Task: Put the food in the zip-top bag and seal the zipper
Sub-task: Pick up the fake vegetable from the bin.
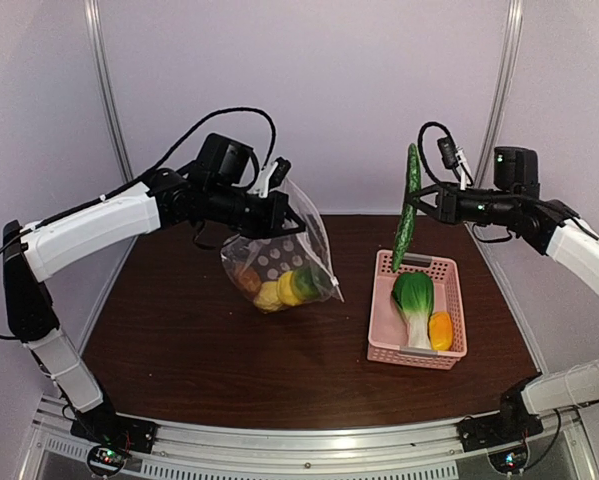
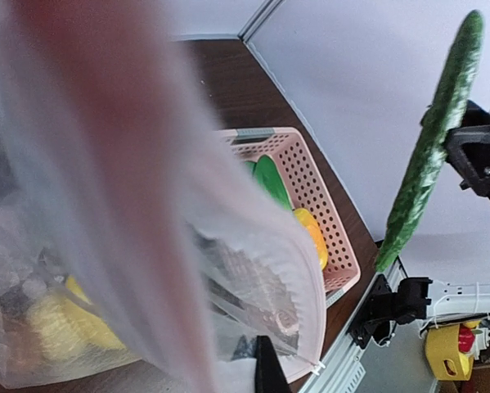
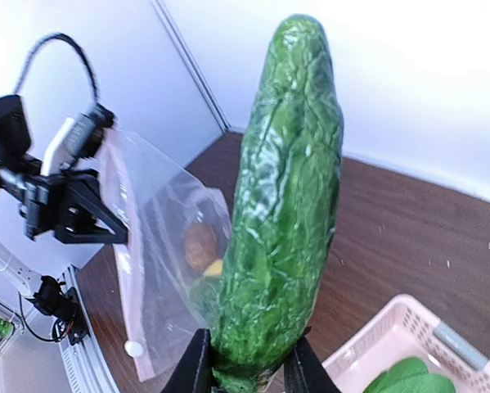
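The green vegetable (image 1: 412, 170) is held up in the air by the right gripper (image 1: 416, 205). The jaws are closed partway and pressed on its two sides, about halfway along. It is held over the far left corner of the pink basket (image 1: 414, 355), well to the right of the zip-top bag (image 1: 289, 255).

The bag is pinched at its top by the left gripper (image 1: 284, 212), which is shut tight on the plastic. The bag hangs down to the table (image 1: 179, 330). Some yellow lemons (image 1: 279, 290) can be seen inside it. A bok choy (image 1: 414, 300) and an orange-yellow piece (image 1: 440, 330) are left in the basket.

The vegetable is long and thin. Its long side is stood almost straight up, with one end pointed up and the other pointed down at the basket. It is leaned only a little.

Things could go wrong from here. The bag is soft and is held at one spot only, so its mouth may not be open wide. The long vegetable could be bumped against the edge, and the bag could be pushed away or folded shut. The vegetable is round, so it could be turned or slipped in the jaws. If the bag is tipped, the lemons could be spilled out. How wide the mouth is open cannot be told.
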`<act>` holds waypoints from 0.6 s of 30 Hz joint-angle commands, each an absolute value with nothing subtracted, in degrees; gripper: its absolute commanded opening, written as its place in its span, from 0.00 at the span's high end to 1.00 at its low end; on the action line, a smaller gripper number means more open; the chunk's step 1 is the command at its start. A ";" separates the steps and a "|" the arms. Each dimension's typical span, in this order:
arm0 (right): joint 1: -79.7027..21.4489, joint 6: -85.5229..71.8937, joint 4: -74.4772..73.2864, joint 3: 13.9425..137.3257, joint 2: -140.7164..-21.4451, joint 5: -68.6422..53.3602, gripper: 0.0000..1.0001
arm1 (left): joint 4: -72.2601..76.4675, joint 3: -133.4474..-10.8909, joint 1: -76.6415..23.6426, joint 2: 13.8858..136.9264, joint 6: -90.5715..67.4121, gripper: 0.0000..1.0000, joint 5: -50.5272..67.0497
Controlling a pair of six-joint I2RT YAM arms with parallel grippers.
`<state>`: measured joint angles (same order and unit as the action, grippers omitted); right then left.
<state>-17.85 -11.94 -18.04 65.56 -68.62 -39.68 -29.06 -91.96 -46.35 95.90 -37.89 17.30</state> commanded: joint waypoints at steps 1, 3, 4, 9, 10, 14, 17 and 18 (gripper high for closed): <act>-17.58 -12.73 -7.55 67.49 -67.82 -46.76 1.00 | -24.79 -93.64 -46.64 98.27 -40.13 1.00 21.74; -17.98 -15.17 -4.04 68.65 -68.53 -48.40 1.00 | -24.39 -94.13 -46.63 99.12 -40.81 1.00 22.53; -18.71 -15.59 -2.80 69.03 -68.78 -48.26 1.00 | -24.35 -94.67 -46.71 99.48 -41.19 1.00 22.58; -22.87 -15.32 1.60 71.30 -71.09 -45.79 1.00 | -23.69 -96.82 -46.91 101.19 -42.60 1.00 22.89; -23.88 -15.30 2.55 71.89 -71.65 -45.45 1.00 | -23.57 -97.30 -46.99 101.54 -42.86 1.00 23.16; -28.22 -13.73 4.25 74.76 -74.22 -43.01 1.00 | -23.55 -99.44 -47.45 103.17 -43.66 1.00 24.12; -30.12 -11.99 4.74 76.98 -76.24 -40.94 1.00 | -23.55 -100.56 -47.55 103.53 -44.05 1.00 24.66; -30.35 -11.46 5.30 77.52 -77.11 -40.12 1.00 | -23.55 -100.79 -47.55 103.49 -44.17 1.00 24.69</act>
<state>-28.95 -13.54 1.72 74.48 -75.33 -43.59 -26.26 -98.19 -47.07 102.87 -43.03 23.05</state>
